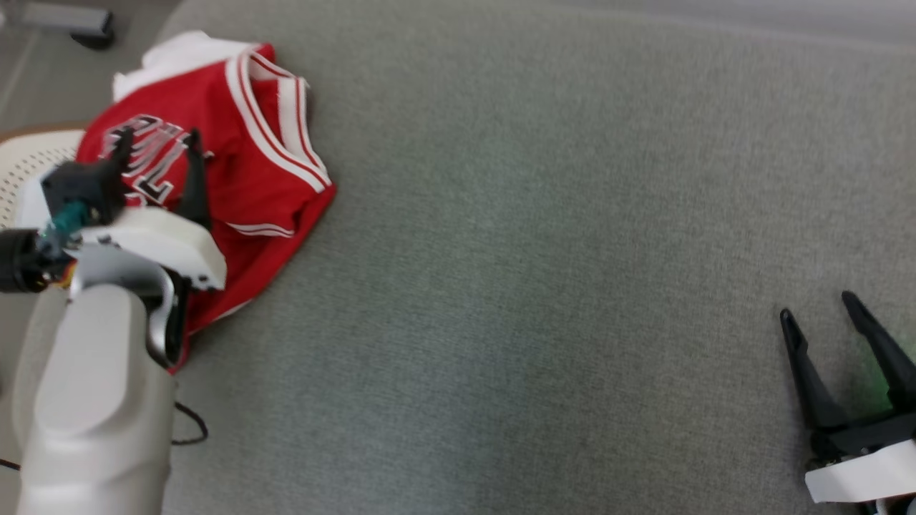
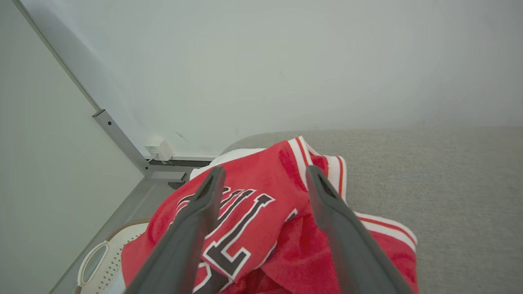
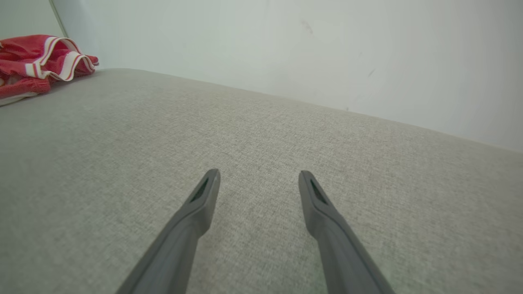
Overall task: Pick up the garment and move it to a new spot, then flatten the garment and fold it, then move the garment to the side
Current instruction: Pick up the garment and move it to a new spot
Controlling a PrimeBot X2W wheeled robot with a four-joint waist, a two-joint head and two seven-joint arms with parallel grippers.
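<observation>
The garment (image 1: 236, 164) is a red jersey with white trim and dark lettering, crumpled at the far left of the grey surface (image 1: 544, 257), partly hanging over its left edge. My left gripper (image 1: 157, 139) hovers over it, open, fingers spread above the lettering with nothing between them. In the left wrist view the garment (image 2: 265, 237) lies under and between the fingers of the left gripper (image 2: 261, 175). My right gripper (image 1: 816, 304) is open at the lower right, far from the cloth. In the right wrist view the right gripper (image 3: 257, 175) hangs over bare fabric, the garment (image 3: 36, 61) far to the upper left.
A white perforated basket (image 1: 28, 168) sits off the surface's left edge, under the jersey's overhang; the basket (image 2: 102, 261) has a handle hole. A pale wall (image 2: 286, 61) backs the surface, with a metal frame post (image 2: 118, 139) and a small white plug (image 2: 159, 149).
</observation>
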